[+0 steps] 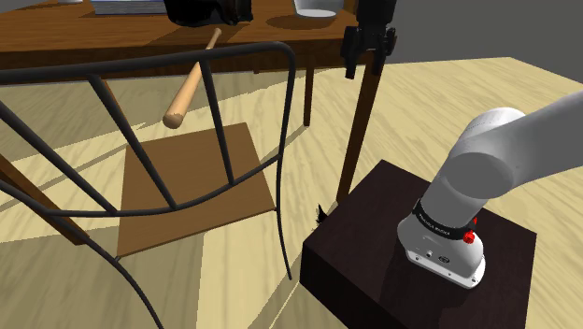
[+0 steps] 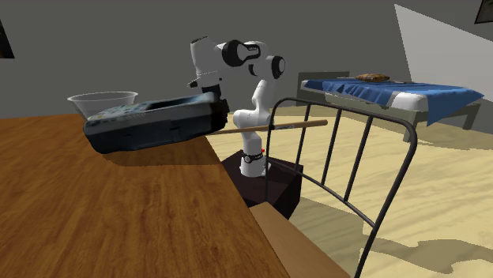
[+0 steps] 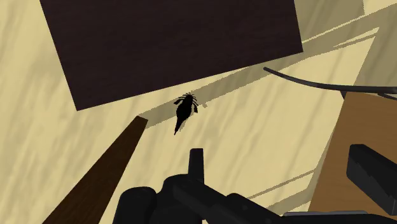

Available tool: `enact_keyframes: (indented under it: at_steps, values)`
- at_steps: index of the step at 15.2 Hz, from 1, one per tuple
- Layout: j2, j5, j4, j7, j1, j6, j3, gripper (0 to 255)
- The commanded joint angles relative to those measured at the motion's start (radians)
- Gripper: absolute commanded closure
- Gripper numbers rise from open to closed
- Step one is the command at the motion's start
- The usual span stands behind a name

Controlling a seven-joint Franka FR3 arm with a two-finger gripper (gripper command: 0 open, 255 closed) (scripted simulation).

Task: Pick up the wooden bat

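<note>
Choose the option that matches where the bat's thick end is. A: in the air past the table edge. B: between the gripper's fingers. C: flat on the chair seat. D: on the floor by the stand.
A: the shoulder view shows the bat jutting off the table, thick end in the air over the chair seat, away from the gripper.

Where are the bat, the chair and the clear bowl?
Light wooden bat [image 1: 185,98]: shoulder view, on its barrel.
Dark metal-framed chair [image 1: 191,178]: shoulder view, brown seat.
Clear round bowl [image 2: 95,105]: second exterior view, its wall.
</note>
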Motion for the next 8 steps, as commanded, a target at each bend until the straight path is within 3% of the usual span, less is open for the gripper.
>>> enact_keyframes:
  at_steps: [1,8]
  values:
    - [0.000,0.000,0.000,0.000,0.000,0.000,0.000,0]
    - [0.098,0.078,0.154,0.283,0.018,-0.026,0.183,0]
